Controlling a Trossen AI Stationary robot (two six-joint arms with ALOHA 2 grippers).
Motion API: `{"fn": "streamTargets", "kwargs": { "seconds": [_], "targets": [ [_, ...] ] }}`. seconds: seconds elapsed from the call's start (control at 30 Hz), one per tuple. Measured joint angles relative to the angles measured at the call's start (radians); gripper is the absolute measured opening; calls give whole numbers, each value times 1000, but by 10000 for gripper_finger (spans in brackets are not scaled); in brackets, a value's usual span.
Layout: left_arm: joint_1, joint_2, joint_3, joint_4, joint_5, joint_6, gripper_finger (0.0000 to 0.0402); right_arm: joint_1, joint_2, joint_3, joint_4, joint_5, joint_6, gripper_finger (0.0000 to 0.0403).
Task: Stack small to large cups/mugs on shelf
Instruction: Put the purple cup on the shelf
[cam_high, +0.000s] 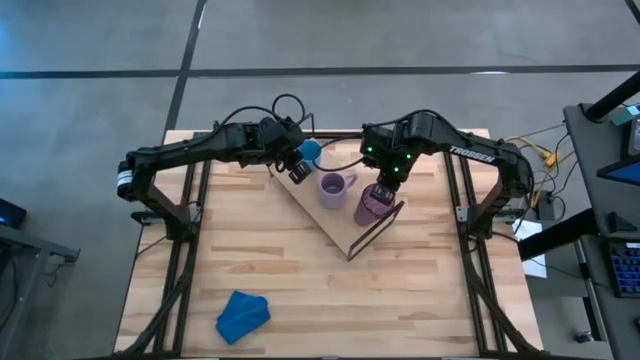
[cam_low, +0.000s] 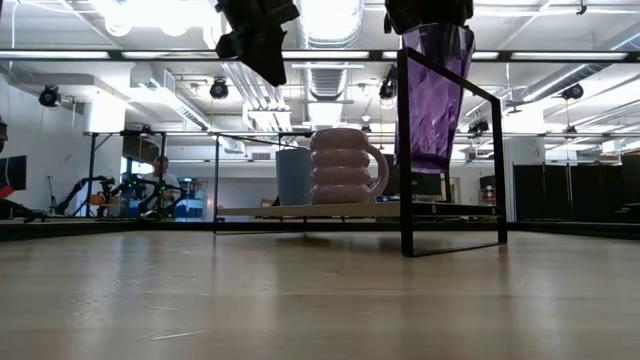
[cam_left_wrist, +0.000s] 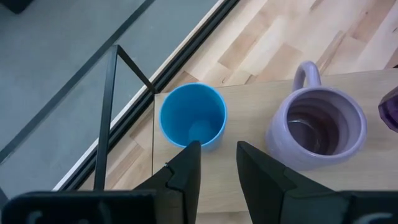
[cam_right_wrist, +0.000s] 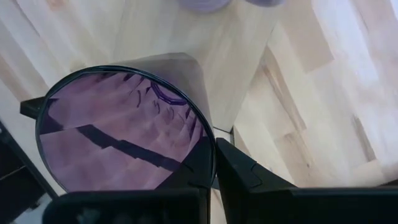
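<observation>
The shelf is a light board on black wire legs, lying aslant mid-table. The small light-blue cup stands on its far end, and the pale-lilac mug stands at its middle, handle toward the right. My right gripper is shut on the dark-purple cup, which hangs above the board's near-right end. My left gripper hovers open and empty above the board, just near-side of the blue cup and left of the mug. My right gripper holds the purple cup by its rim, one finger inside the cup and one outside its wall. The fingers come from above, pointing down. The cup is upright and lifted clear; its base hangs above the shelf board.
A crumpled blue cloth lies near the table's near-left corner. The shelf's black wire leg stands in front of the purple cup. Black rails run along the table's left and right sides. A person sits in the room beyond.
</observation>
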Motion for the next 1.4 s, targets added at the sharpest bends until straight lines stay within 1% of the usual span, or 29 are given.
{"fn": "streamTargets", "kwargs": {
  "seconds": [0.2, 0.47, 0.97, 1.17, 1.4],
  "targets": [
    [0, 0, 0, 0, 0, 0, 89, 0, 0, -12, 3, -1, -28, 9],
    [1, 0, 0, 5, -1, 0, 89, 2, 2, -56, 44, -32, -75, 9],
    [1, 2, -1, 65, -3, -1, 89, 3, 2, -63, 102, -40, -132, 9],
    [1, 2, -1, 80, -3, -1, 89, 2, 2, -73, 165, -40, -146, 9],
    [1, 2, -1, 83, -3, -1, 89, 2, 2, -75, 164, -36, -149, 9]
  ]
}}
